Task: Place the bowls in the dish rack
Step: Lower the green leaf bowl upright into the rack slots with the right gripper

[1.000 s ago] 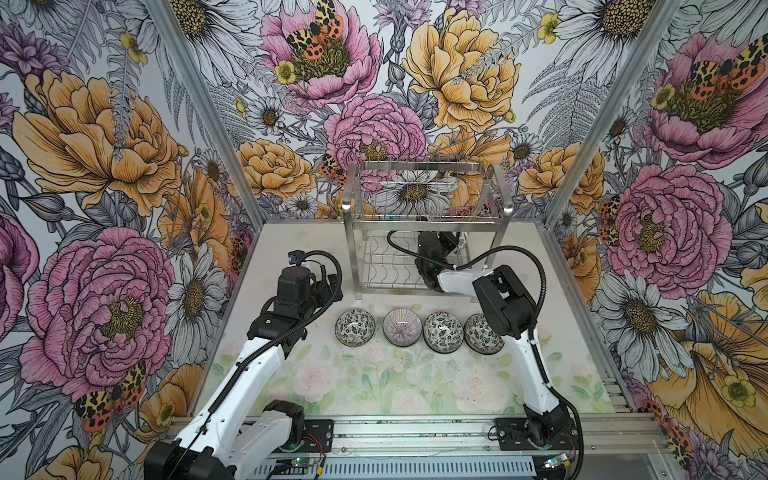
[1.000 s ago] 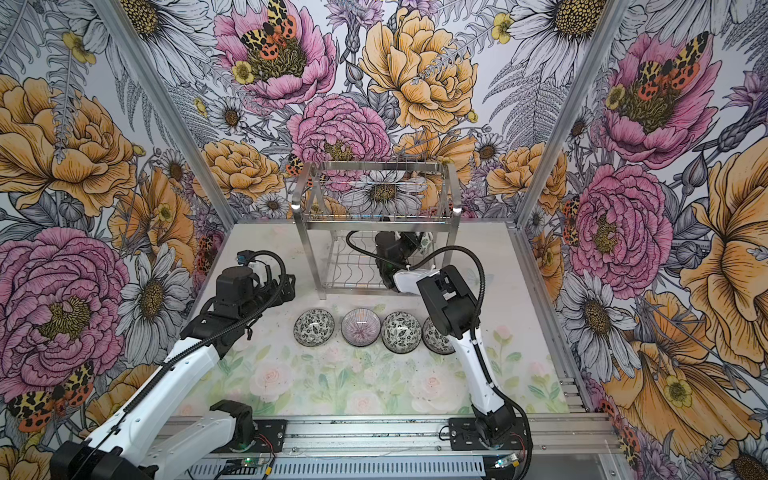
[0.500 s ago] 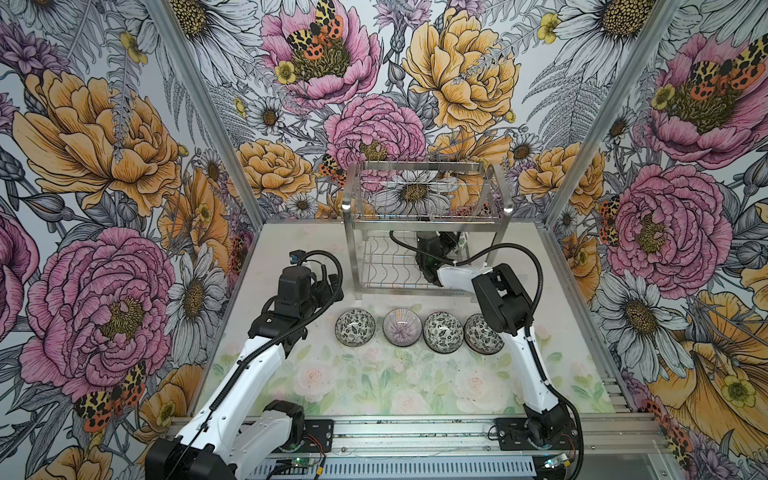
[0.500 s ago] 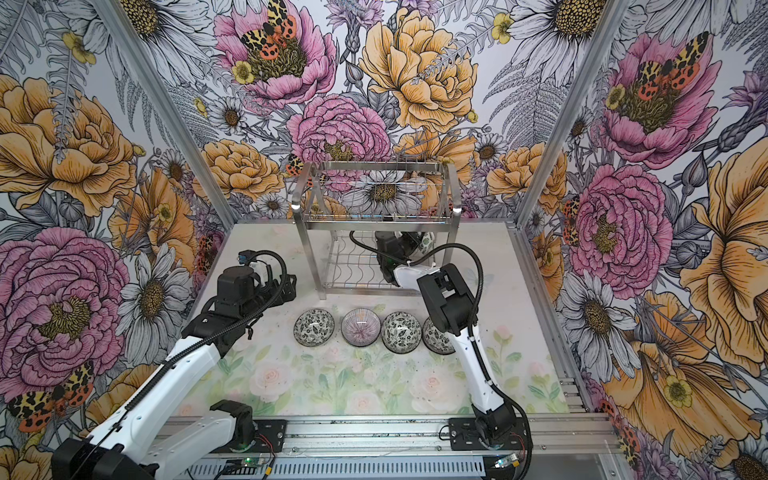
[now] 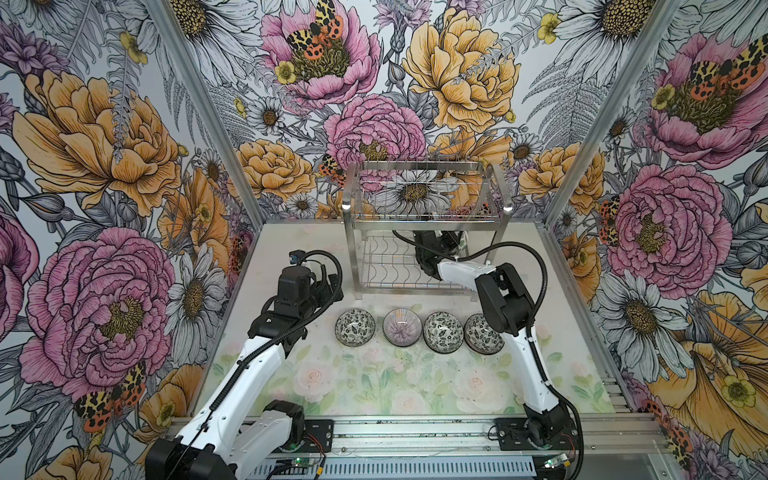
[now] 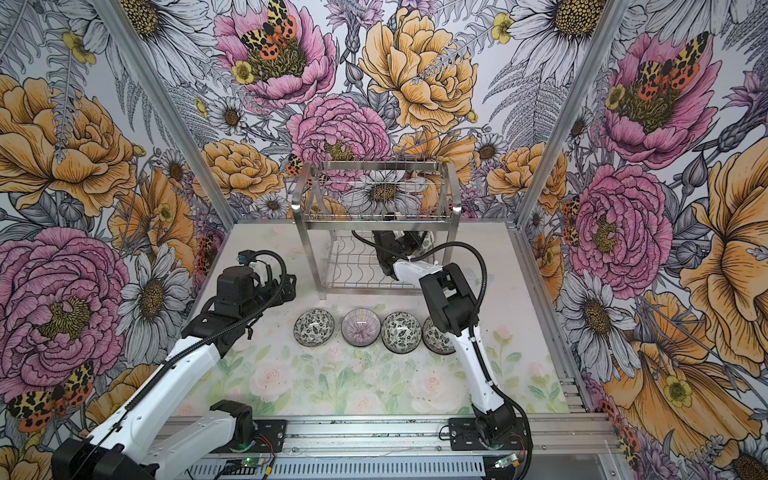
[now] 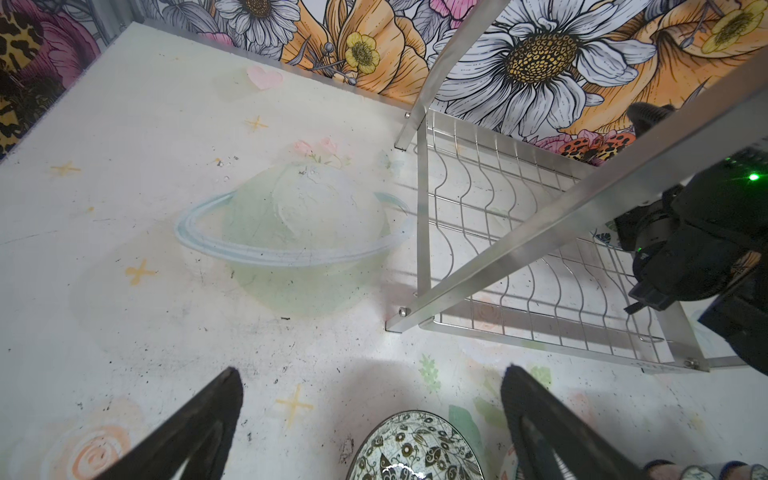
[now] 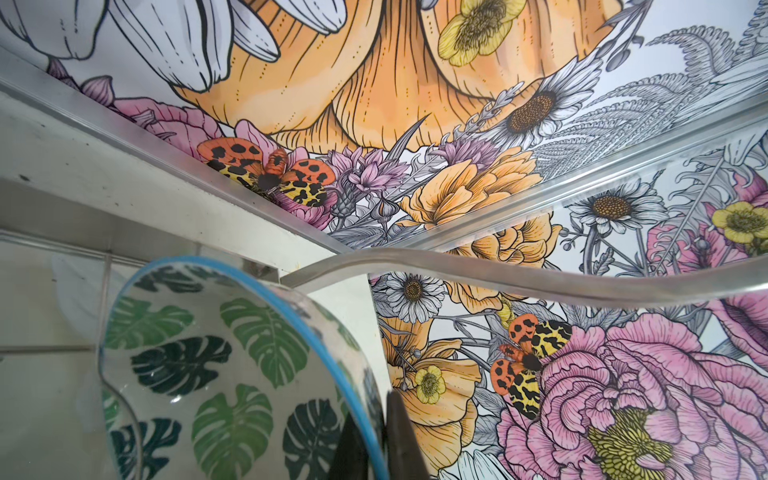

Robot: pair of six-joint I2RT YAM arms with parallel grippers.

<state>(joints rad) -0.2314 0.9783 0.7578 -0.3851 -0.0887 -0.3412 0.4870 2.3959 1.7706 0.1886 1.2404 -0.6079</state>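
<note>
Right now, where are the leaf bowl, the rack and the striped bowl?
leaf bowl (image 8: 216,365): right wrist view, on its inside wall.
rack (image 7: 540,235): left wrist view, on a flat leg.
striped bowl (image 5: 402,327): a top view, on its inside centre.

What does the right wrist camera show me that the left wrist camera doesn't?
Only the right wrist view: the right tool shut on the blue rim of the green-leaf bowl, which is held on edge beside a wire of the dish rack.

Only the left wrist view: the left tool open over the table, a black-and-white floral bowl near its fingers, and the rack's wavy lower shelf.

Both: steel parts of the rack and the floral wall.
</note>
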